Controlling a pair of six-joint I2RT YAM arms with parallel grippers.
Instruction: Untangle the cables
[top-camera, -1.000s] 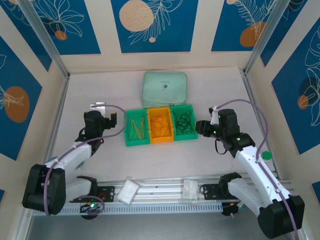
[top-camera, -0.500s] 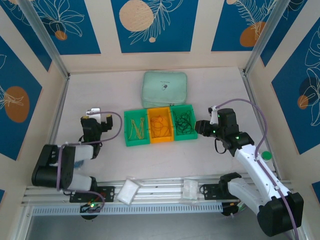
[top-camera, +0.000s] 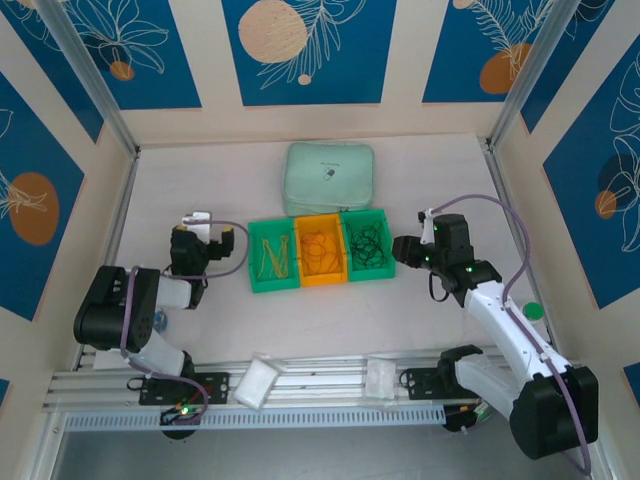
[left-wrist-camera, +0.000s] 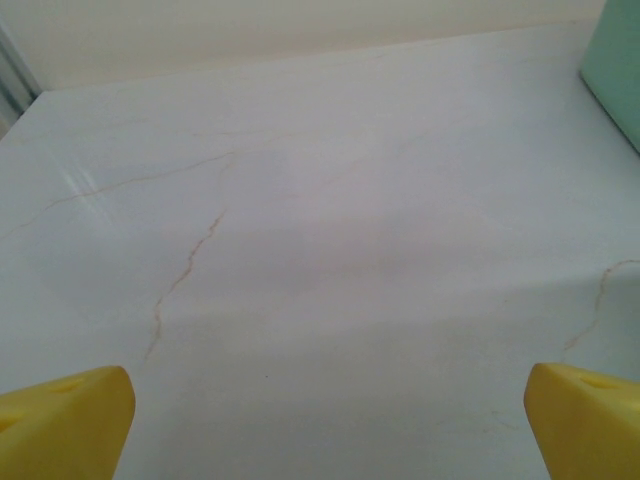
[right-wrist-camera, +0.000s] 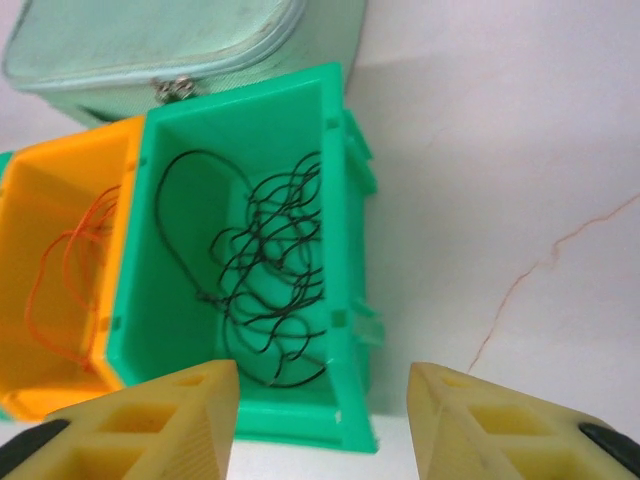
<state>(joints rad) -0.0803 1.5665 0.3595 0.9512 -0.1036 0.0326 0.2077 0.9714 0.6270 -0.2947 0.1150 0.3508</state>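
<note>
tabletop (top-camera: 400, 180), your stock:
- mint pouch (top-camera: 330, 178), toward the far edge.
- three bins in a row, centre.
- your left claw (left-wrist-camera: 325, 425): spread wide, empty, toward the left edge.
- your right claw (right-wrist-camera: 320, 420): fingers apart, empty, beside the right green bin (right-wrist-camera: 170, 300).
- cables: yellow cables (top-camera: 272, 258) in the left green bin (top-camera: 272, 286), orange cables (top-camera: 320, 250) in the orange bin (top-camera: 322, 279), black cables (right-wrist-camera: 270, 270) in the right one.

Three small bins are sitting side by side in a row at the middle of the pale, veined counter (top-camera: 330, 325): a left green bin (top-camera: 273, 287), an orange bin (top-camera: 322, 281) and a right green bin (top-camera: 368, 275). A mint-green zipped pouch (top-camera: 330, 178) is lying just behind them. Blue leaf-patterned panels (top-camera: 305, 60) are standing around the counter.
</note>
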